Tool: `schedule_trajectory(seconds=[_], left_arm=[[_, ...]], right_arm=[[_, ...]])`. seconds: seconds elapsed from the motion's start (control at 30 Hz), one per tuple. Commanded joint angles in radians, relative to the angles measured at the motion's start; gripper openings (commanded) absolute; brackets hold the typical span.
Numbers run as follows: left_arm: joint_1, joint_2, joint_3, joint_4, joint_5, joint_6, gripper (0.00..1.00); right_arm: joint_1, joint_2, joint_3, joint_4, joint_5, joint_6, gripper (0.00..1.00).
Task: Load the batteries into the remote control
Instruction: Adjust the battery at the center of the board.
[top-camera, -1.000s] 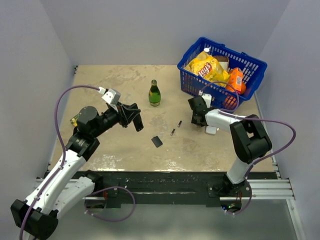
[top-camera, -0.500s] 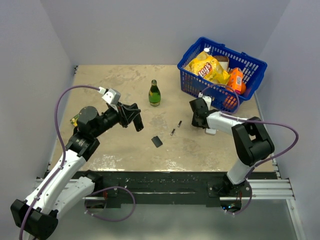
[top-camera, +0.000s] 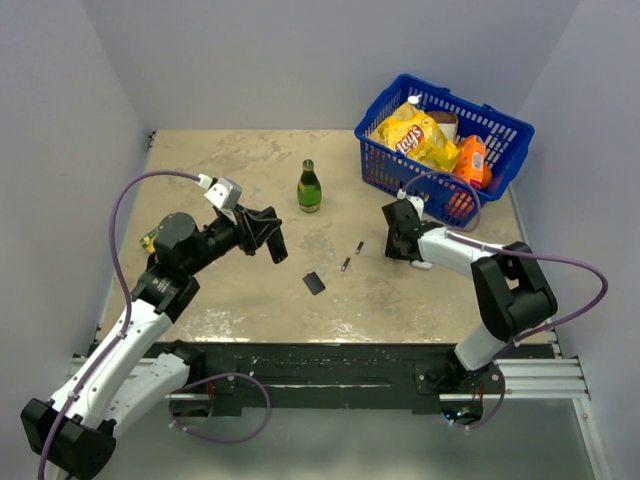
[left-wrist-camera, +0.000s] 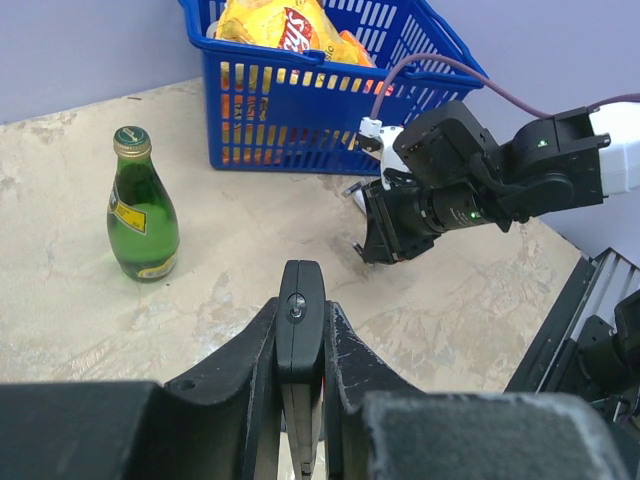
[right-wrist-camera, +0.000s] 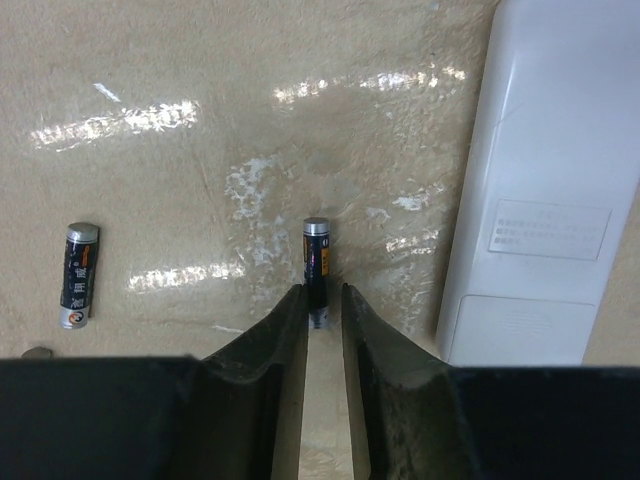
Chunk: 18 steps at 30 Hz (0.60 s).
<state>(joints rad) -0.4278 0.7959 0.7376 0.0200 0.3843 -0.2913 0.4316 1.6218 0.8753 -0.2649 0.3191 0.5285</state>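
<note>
My left gripper (top-camera: 268, 236) hangs above the table's left half, shut on the remote control (left-wrist-camera: 300, 290), a slim black bar held edge-on between the fingers. Two batteries lie on the table near the middle, one (top-camera: 358, 246) just above the other (top-camera: 345, 264). My right gripper (right-wrist-camera: 321, 292) is low over the table. Its jaws stand a little apart, with the near end of a third battery (right-wrist-camera: 316, 258) between the tips. That battery lies against the left finger, with a sliver of gap on the right. The other two batteries lie off to the left.
A small black cover piece (top-camera: 314, 283) lies below the batteries. A white flat device (right-wrist-camera: 545, 200) lies right beside my right gripper. A green bottle (top-camera: 310, 187) stands at the centre back. A blue basket (top-camera: 405, 178) with snack packs sits at the back right.
My right gripper has shifted slightly down and to the right, its elbow swinging outward, and its jaws have narrowed around the battery's end. The left arm and the remote have not moved.
</note>
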Motion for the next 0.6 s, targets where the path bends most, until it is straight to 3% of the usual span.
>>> schedule_trajectory(seconds=[0.0, 0.33, 0.57], left_arm=[[-0.006, -0.009, 0.017, 0.037, -0.004, 0.015, 0.00], [-0.006, -0.011, 0.017, 0.034, -0.005, 0.018, 0.00], [-0.006, -0.012, 0.019, 0.032, -0.007, 0.018, 0.00]], right_arm=[[0.004, 0.001, 0.004, -0.004, -0.015, -0.016, 0.24], [0.010, -0.031, -0.010, -0.016, -0.080, -0.022, 0.38], [0.013, -0.022, -0.013, 0.012, -0.109, -0.028, 0.38]])
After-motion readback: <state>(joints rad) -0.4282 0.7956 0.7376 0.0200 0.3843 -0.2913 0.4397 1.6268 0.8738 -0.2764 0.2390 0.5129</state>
